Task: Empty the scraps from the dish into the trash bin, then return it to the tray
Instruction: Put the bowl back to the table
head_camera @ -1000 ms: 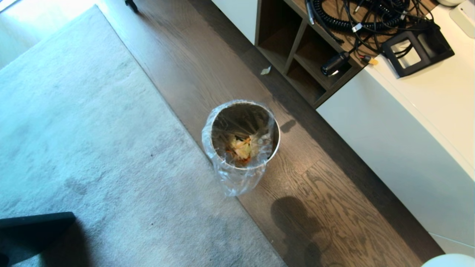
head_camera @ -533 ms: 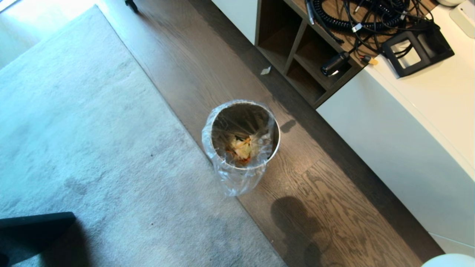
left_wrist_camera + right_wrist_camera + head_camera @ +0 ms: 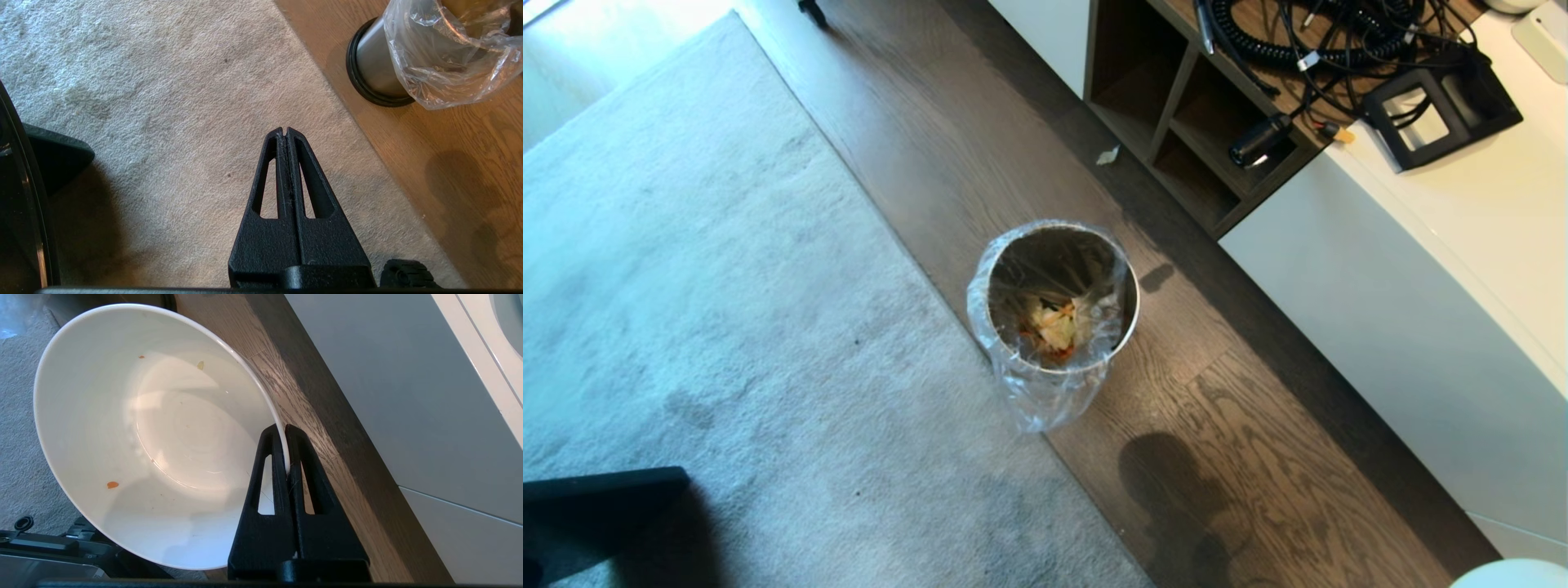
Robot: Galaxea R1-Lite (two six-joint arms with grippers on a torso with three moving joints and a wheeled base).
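Standing on dark wood floor (image 3: 947, 155) beside grey rug (image 3: 686, 286), trash bin (image 3: 1054, 298); right jaws clamping dish (image 3: 143, 428), left clenched

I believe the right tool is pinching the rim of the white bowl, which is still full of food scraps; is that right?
Not quite. The right tool does pinch the white bowl by its rim, but the right wrist view shows it nearly empty, only a few specks left. The scraps lie in the trash bin.

The white dish (image 3: 155, 433), nearly empty with a few orange specks, is pinched at its rim by the right gripper (image 3: 286, 430). The scraps (image 3: 1054, 327) lie inside the bag-lined trash bin (image 3: 1054, 310), apart from that gripper.
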